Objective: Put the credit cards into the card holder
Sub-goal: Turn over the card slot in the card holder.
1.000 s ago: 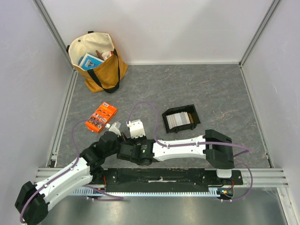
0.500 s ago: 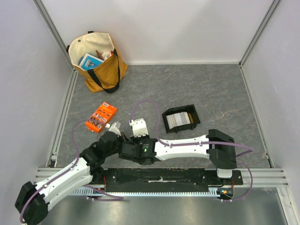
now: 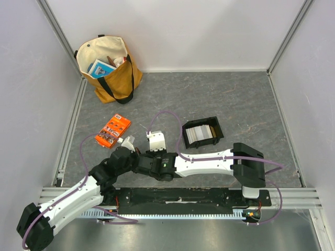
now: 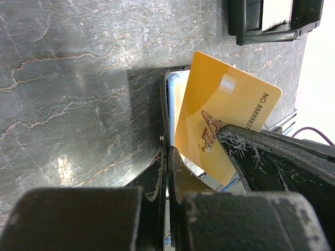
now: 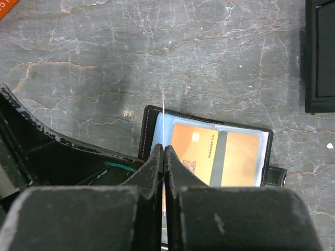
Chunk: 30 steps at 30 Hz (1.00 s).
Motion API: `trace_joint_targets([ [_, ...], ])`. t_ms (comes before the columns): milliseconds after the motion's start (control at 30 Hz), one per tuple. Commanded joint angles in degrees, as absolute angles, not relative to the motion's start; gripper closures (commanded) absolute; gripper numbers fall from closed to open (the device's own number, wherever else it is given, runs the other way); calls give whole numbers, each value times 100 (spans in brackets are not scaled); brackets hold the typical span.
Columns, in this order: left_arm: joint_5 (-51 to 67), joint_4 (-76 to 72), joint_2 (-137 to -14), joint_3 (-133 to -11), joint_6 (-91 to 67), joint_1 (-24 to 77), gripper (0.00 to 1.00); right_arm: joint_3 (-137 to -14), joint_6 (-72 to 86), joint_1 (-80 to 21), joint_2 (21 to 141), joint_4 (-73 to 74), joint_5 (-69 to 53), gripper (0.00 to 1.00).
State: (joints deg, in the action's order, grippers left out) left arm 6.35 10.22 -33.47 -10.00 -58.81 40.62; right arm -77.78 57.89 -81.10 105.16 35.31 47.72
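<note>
The card holder (image 5: 146,130) lies open on the grey floor, two orange cards showing behind its clear blue-edged sleeves. My right gripper (image 5: 165,149) is shut on a credit card (image 5: 163,115), seen edge-on as a thin white line standing over the holder's left side. In the left wrist view that same credit card (image 4: 225,115) shows its yellow-orange face, tilted over the card holder (image 4: 164,104). My left gripper (image 4: 167,151) is shut on the holder's near edge. From above, both grippers (image 3: 140,156) meet and hide the holder.
A black tray (image 3: 184,132) holding several whitish cards (image 3: 200,133) sits just right of the grippers. An orange printed packet (image 3: 112,130) lies to the left. A tan tote bag (image 3: 107,68) stands at the back left. Walls enclose the floor.
The right wrist has shifted slightly to the right and away from the bases over the holder. The left arm has stayed where it was.
</note>
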Motion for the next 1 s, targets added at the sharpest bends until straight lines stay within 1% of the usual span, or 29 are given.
trace_joint_targets([
  [0, 677, 835, -3313, -1134, -5994, 4078, 98, -7699, 5888, -8104, 10477, 3296, 4773, 100],
  [167, 686, 817, -3322, -1116, -5994, 4078, 98, -7690, 5854, -8104, 10529, 3304, 4746, 100],
  [367, 703, 800, -3331, -1125, -6012, 4078, 98, -8103, 5853, -8200, 10696, 3683, 4966, 100],
  [633, 703, 791, -3322, -1116, -6021, 4078, 98, -8121, 5994, -8226, 10767, 3744, 4913, 100],
  [867, 685, 800, -3349, -1125, -6021, 4078, 98, -8253, 6082, -8297, 10644, 3893, 5194, 100],
  [967, 677, 791, -3340, -1116, -6029, 4078, 98, -8253, 6099, -8279, 10757, 3894, 5133, 100],
])
